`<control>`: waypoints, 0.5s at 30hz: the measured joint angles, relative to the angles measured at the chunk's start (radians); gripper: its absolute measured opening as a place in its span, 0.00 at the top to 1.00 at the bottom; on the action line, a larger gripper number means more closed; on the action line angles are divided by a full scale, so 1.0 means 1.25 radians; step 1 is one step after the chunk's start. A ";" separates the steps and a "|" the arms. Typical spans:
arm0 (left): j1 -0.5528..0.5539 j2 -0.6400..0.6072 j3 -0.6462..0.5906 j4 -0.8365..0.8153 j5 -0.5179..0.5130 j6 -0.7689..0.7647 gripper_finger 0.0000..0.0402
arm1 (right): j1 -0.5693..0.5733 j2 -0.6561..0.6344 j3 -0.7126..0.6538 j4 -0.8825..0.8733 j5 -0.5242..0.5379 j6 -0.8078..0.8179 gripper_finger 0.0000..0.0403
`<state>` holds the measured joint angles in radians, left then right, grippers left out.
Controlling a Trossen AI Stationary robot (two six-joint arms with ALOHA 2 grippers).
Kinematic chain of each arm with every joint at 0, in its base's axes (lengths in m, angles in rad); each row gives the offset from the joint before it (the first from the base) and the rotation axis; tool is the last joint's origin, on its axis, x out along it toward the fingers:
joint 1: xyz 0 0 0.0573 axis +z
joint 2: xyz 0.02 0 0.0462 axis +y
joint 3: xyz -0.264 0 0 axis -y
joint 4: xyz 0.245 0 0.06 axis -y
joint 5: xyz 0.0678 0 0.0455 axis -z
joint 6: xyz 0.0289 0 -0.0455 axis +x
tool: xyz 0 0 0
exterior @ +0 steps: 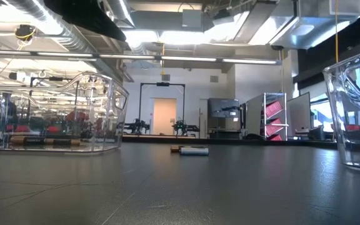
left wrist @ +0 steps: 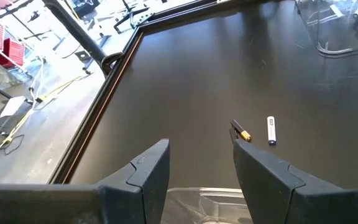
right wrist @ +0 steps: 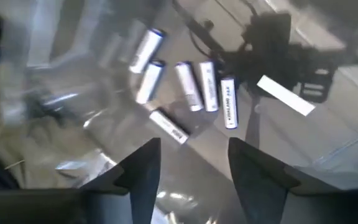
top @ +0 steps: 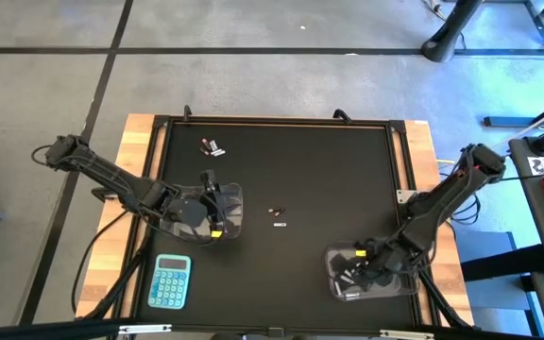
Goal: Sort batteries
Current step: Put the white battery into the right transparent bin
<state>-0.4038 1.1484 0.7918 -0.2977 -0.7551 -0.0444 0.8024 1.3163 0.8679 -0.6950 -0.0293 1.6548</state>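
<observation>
Two clear tubs stand on the black mat. My left gripper [top: 220,212] [left wrist: 201,149] hangs open over the left tub [top: 217,210], which holds dark batteries [exterior: 42,142] on its floor. My right gripper [top: 365,268] [right wrist: 194,149] is open above the right tub [top: 348,274], with nothing between its fingers. Several silvery-white batteries [right wrist: 188,93] lie on that tub's floor. Three loose batteries lie mid-mat, two dark [left wrist: 241,132] and one white [left wrist: 271,130]. More batteries [top: 213,146] lie at the far left of the mat.
A blue calculator [top: 170,281] lies at the near left, beside the left tub. The mat's raised black frame [top: 159,161] runs around it, with wooden table edges [top: 135,142] outside. Bare mat [top: 329,179] lies between the two tubs and toward the far right.
</observation>
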 joint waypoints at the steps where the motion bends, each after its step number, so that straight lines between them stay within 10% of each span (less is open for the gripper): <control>1: 0.000 0.000 0.000 0.000 0.000 0.000 0.58 | 0.000 -0.011 0.025 -0.033 0.012 -0.016 0.52; 10: 0.000 0.000 0.000 -0.001 0.000 -0.008 0.58 | -0.091 -0.055 0.184 -0.118 0.391 -0.530 0.54; 15: 0.000 0.000 0.000 -0.006 0.001 -0.023 0.58 | -0.320 -0.011 0.123 0.022 0.301 -0.888 0.56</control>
<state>-0.4038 1.1488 0.7918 -0.3054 -0.7545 -0.0733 0.4026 1.3028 1.0217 -0.6680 0.3475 0.5450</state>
